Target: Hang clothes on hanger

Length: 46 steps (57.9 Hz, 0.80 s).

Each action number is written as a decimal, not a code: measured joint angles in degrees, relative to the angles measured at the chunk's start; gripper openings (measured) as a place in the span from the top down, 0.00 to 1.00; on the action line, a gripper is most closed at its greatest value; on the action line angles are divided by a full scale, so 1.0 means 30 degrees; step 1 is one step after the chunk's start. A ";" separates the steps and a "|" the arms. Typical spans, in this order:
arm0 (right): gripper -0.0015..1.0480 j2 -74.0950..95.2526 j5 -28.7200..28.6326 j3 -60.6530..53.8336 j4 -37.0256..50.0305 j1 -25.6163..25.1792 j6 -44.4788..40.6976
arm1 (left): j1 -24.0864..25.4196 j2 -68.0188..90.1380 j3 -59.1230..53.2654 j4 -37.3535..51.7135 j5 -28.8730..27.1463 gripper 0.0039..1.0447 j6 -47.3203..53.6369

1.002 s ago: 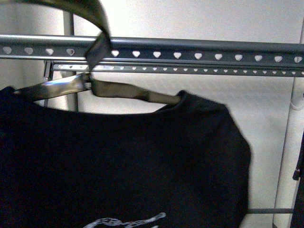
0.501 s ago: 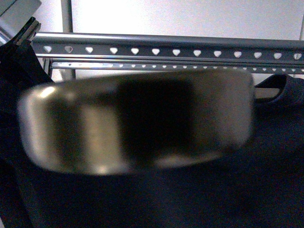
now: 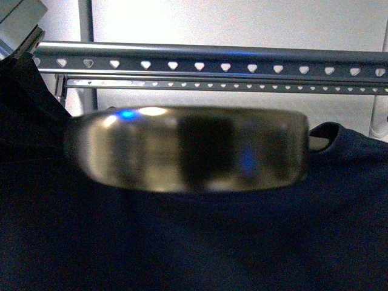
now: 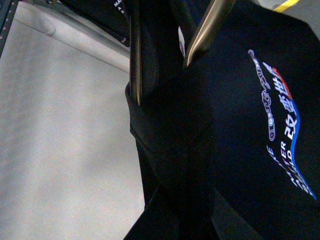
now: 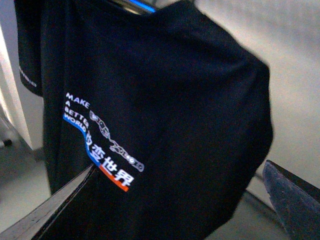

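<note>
The clothes (image 3: 339,218), a dark navy T-shirt, fill the lower front view below the grey rack whose top rail has heart-shaped holes. A blurred bronze metal piece (image 3: 188,148) sits close to the camera over the shirt. In the left wrist view my left gripper (image 4: 186,215) is shut on a fold of the clothes (image 4: 240,150), beside two bronze bars (image 4: 204,30). In the right wrist view my right gripper (image 5: 175,215) is open, its fingers (image 5: 295,200) wide apart, with the printed shirt (image 5: 165,100) hanging just ahead.
A grey arm part (image 3: 18,21) shows at the top left of the front view, by the rail's end. A second thinner pierced rail (image 3: 242,86) runs behind the top rail. A pale wall (image 3: 242,24) stands behind the rack, with a thin leg (image 3: 85,24).
The shirt hung lower on a bronze bar a second ago. Now the bronze piece is close to the camera and blurred, and the shirt's left side has risen to the rail.
</note>
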 joint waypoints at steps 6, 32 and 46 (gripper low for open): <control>0.07 0.3628 -0.0867 0.4080 -0.6178 0.1027 -0.7657 | -0.0007 0.0000 0.0000 0.0007 0.0000 0.96 -0.0007; 0.14 1.1366 0.6127 1.2138 -0.1996 0.8007 -1.4943 | -0.0073 0.0000 -0.0015 0.0015 0.0036 0.96 -0.0058; 0.54 1.2458 0.7803 1.2815 -0.1319 0.9500 -1.2648 | -0.0051 0.0000 -0.0015 0.0022 -0.0007 0.96 -0.0226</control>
